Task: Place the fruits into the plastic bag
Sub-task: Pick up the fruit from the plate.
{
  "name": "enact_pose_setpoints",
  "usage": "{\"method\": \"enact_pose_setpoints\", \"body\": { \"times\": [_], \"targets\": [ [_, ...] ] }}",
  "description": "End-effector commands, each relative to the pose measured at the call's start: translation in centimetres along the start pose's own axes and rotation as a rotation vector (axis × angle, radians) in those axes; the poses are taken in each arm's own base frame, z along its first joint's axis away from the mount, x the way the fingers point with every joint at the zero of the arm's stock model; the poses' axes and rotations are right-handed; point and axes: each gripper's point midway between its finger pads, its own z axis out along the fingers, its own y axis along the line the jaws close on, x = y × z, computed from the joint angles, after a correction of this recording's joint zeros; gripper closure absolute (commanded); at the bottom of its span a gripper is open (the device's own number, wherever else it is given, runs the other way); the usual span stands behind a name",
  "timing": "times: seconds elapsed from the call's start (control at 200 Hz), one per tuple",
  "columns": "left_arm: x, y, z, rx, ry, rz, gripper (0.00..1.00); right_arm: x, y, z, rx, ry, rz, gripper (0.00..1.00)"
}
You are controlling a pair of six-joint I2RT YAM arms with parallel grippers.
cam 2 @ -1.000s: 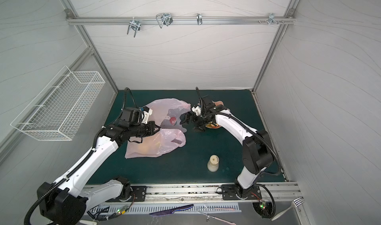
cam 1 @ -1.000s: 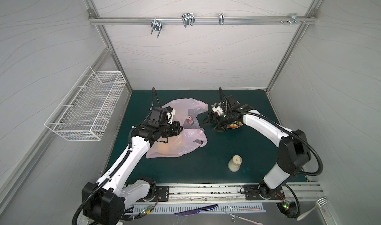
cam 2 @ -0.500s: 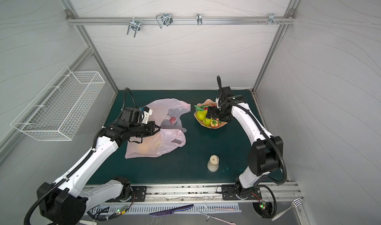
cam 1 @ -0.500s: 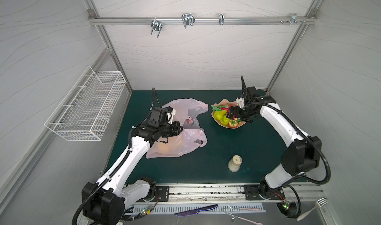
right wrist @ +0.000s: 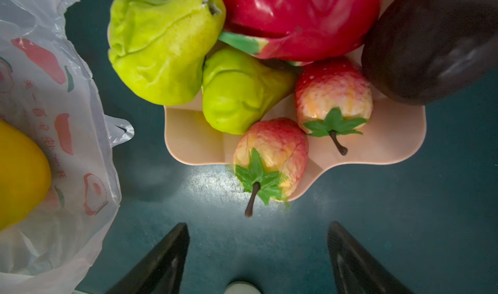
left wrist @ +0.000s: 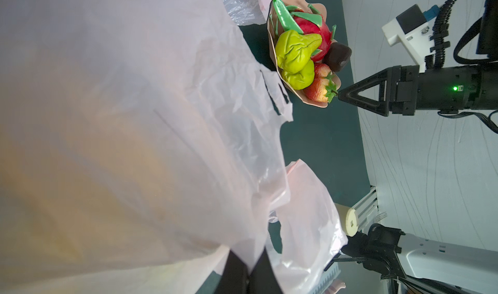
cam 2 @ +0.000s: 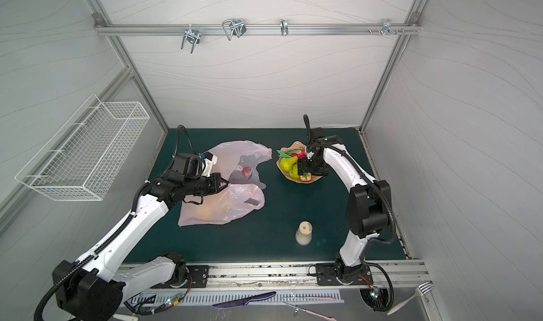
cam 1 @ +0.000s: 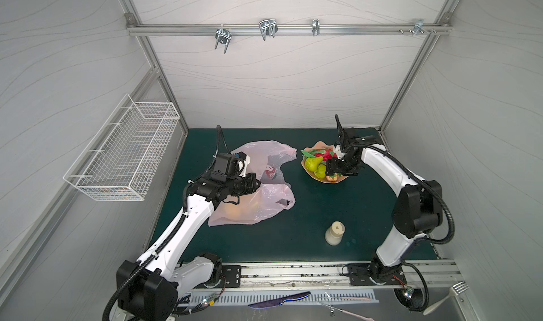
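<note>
The pale-pink plastic bag (cam 1: 264, 204) (cam 2: 235, 204) lies crumpled at mid-left of the mat. My left gripper (cam 1: 258, 183) (left wrist: 250, 273) is shut on a fold of its edge and holds it up. Yellow fruit (right wrist: 18, 174) shows through the film. The other fruits sit on the peach plate (cam 1: 318, 144) (right wrist: 390, 144): two green pears (right wrist: 159, 42), two strawberries (right wrist: 272, 150), a red dragon fruit (right wrist: 296, 15) and a dark brown one (right wrist: 431, 42). My right gripper (cam 1: 331, 173) (right wrist: 257, 241) hangs open just above the plate's near edge, beside the nearest strawberry, holding nothing.
A cream bottle (cam 1: 335, 232) (cam 2: 304, 232) stands upright on the mat in front of the plate. A white wire basket (cam 1: 126, 154) hangs on the left wall. A knife (cam 1: 279, 299) and a fork (cam 1: 446, 297) lie beyond the front rail.
My right arm has swung from the bag's mouth back to the plate and come down at its near edge, jaws narrowing a little. The left arm and bag have not moved.
</note>
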Motion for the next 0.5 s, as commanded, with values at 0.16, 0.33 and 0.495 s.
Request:
{"method": "enact_pose_setpoints", "body": {
  "times": [0.16, 0.33, 0.495],
  "targets": [
    [-2.0, -2.0, -1.6, 0.048, -0.075, 0.051, 1.00, -0.1, -0.9, 2.3, 0.040, 0.050, -0.035, 0.19],
    [-2.1, -2.0, -1.6, 0.048, -0.074, 0.052, 1.00, -0.8, -1.3, 3.2, 0.060, 0.048, -0.039, 0.20],
    [-2.0, -2.0, -1.7, 0.046, -0.074, 0.053, 1.00, -1.2, -1.4, 4.2, 0.068, 0.063, -0.039, 0.21]
  ]
}}
